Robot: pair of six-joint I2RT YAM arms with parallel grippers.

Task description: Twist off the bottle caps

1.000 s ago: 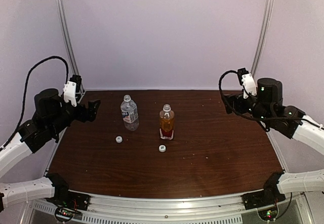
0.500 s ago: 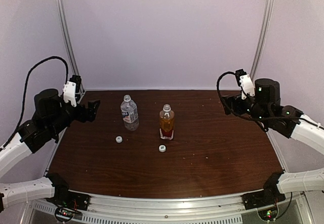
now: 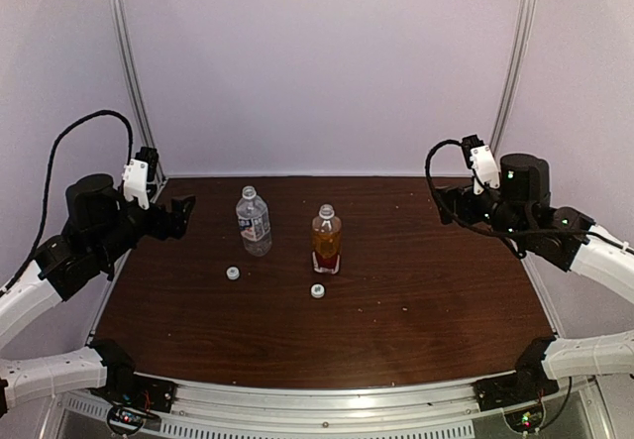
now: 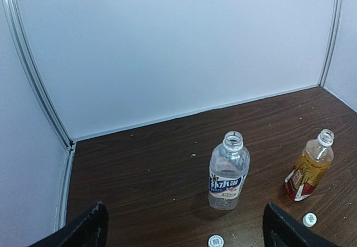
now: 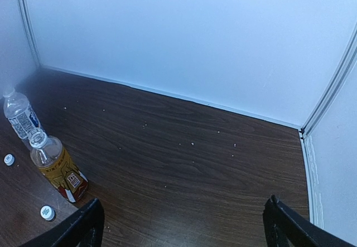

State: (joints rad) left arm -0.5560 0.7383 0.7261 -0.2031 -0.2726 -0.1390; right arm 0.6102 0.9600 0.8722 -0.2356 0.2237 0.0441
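Table [image 3: 426, 290] with clear bottle [image 3: 254, 221] left of amber bottle [image 3: 326, 240], tops off, left cap [image 3: 233, 274] and right cap [image 3: 317, 290] nearer, left gripper [image 3: 185, 213], right gripper [image 3: 443, 206] wide open

In our left wrist view, the left gripper [image 4: 184, 204] shows only as two dark fingers [image 4: 86, 229], cut off by the bottom edge. The right gripper [image 5: 184, 199] is cropped the same way in its own view. Ahead and left of it, the clear bottle [image 5: 18, 117] is partly hidden behind the amber bottle [image 5: 56, 169]. We find the print on both bottles too small to read.
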